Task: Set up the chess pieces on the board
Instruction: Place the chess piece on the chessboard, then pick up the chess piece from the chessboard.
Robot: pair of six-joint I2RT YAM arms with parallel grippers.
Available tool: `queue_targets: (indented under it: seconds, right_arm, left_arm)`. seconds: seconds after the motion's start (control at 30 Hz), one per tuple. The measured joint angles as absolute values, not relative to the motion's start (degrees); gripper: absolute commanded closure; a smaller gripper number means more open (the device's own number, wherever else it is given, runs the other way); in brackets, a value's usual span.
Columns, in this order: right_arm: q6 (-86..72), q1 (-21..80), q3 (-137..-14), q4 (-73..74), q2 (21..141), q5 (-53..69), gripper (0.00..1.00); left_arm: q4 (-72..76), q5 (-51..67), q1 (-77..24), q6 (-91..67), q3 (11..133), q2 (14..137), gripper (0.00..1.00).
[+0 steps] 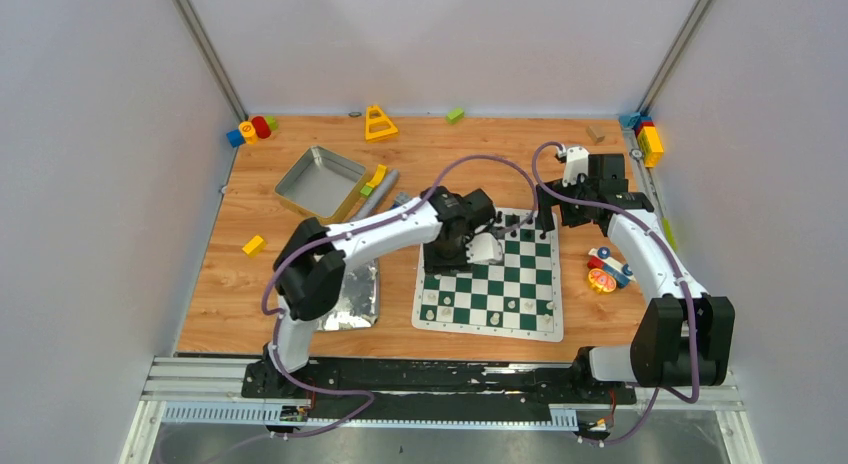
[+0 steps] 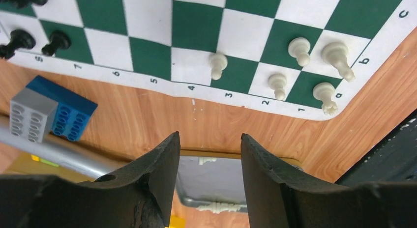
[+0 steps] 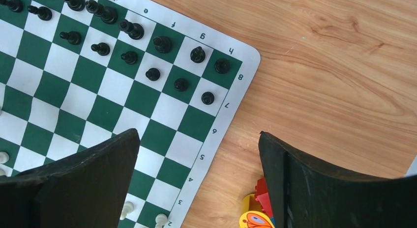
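Observation:
The green and white board [image 1: 520, 289] lies at the table's middle right. Several black pieces [image 3: 129, 56] stand in its two far rows, with four showing in the left wrist view [image 2: 59, 41]. A few white pieces [image 2: 299, 48] stand at the a1 corner, one [image 2: 218, 65] on the third row, and several show in the right wrist view [image 3: 127, 208]. My left gripper [image 1: 442, 252] [image 2: 210, 139] is open and empty over the board's left edge. Between its fingers, white pieces [image 2: 222, 207] lie in a silver tray [image 2: 216, 181]. My right gripper [image 1: 548, 220] [image 3: 199, 137] is open and empty over the board's right side [image 3: 74, 105].
A blue and grey block [image 2: 54, 110] and a grey tube [image 2: 59, 154] lie left of the board. A butterfly toy [image 3: 255, 218] with red blocks sits right of it [image 1: 603, 279]. A metal tin [image 1: 320, 182] and loose coloured blocks [image 1: 253, 245] lie at the left and back.

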State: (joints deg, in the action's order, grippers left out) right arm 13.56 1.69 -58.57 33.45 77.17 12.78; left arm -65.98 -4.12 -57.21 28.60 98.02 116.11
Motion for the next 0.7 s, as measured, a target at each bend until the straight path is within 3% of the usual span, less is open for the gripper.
queue_targets:
  seconds: [0.3, 0.7]
  right_arm:
    - [13.56, 1.69, -58.57, 33.63, 77.97, 13.08, 0.07]
    - [13.56, 1.69, -58.57, 33.61, 78.32, 13.17, 0.07]
  left_arm:
    - [-53.87, 7.57, -48.38, 24.88, 86.89, 108.38, 0.44]
    - [-48.16, 16.69, -47.79, 22.81, 85.97, 111.13, 0.47]
